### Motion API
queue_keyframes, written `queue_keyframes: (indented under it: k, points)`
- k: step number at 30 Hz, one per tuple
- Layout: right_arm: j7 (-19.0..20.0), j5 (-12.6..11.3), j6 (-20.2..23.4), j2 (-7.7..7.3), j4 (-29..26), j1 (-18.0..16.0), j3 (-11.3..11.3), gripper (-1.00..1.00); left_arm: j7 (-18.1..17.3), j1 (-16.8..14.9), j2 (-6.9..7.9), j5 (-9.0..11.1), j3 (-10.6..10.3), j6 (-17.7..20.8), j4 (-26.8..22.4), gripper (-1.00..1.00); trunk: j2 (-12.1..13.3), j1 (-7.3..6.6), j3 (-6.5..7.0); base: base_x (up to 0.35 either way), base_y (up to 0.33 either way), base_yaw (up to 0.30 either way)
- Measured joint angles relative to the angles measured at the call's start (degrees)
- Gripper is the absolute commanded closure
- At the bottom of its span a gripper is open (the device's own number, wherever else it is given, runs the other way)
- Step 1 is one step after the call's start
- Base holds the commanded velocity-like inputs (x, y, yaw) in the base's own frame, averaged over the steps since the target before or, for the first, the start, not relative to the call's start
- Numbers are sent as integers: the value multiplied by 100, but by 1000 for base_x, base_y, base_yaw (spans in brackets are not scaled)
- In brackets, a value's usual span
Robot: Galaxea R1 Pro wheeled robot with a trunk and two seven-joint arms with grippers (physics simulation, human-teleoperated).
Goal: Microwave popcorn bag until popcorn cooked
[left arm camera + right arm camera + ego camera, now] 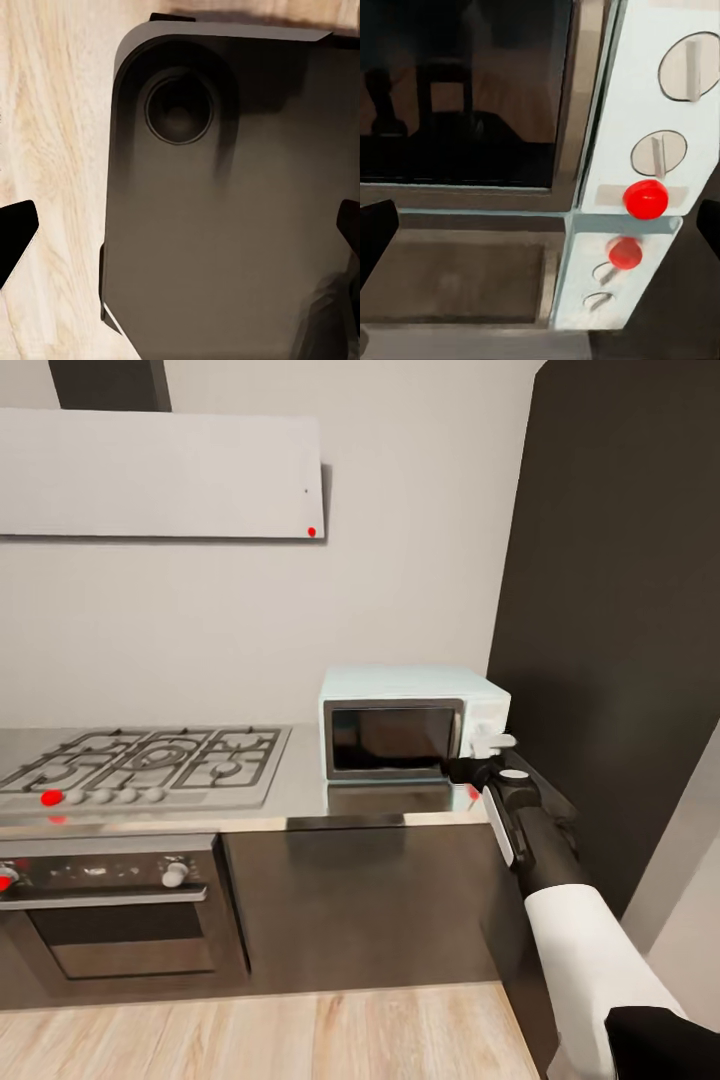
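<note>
Along the grey brushed-metal countertop (300,800) stood the shut pale mint-blue microwave (410,725), the right gripper (480,755) spread wide at its knob panel (660,150), seemingly to operate it; no popcorn bag could be made out.

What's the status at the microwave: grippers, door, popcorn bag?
Right gripper open, at the microwave control panel. Left gripper open, over robot base and wood floor. Microwave door shut. Nothing blocking.
</note>
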Motion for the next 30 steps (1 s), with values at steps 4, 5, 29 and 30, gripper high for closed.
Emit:
queue_keyframes:
  k: [4, 5, 29, 30]
  points:
    - [-5, -3, 3, 0, 5, 0, -2, -100, 0, 0, 0, 1, 2, 0, 0, -100, 0, 0, 0, 314, 0, 0]
    - [-8, -5, 4, 0, 7, 0, -3, -100, 0, 0, 0, 1, 1, 0, 0, -100, 0, 0, 0, 319, 0, 0]
    - [-20, 58, -11, -42, 220, 0, -369, -100, 0, 0, 0, 0, 0, 0, 0, -100, 1, 3, 0, 109, 0, 0]
    - [-20, 63, -11, -38, 220, 0, -367, -100, 0, 0, 0, 0, 0, 0, 0, -100, 1, 3, 0, 0, 0, 0]
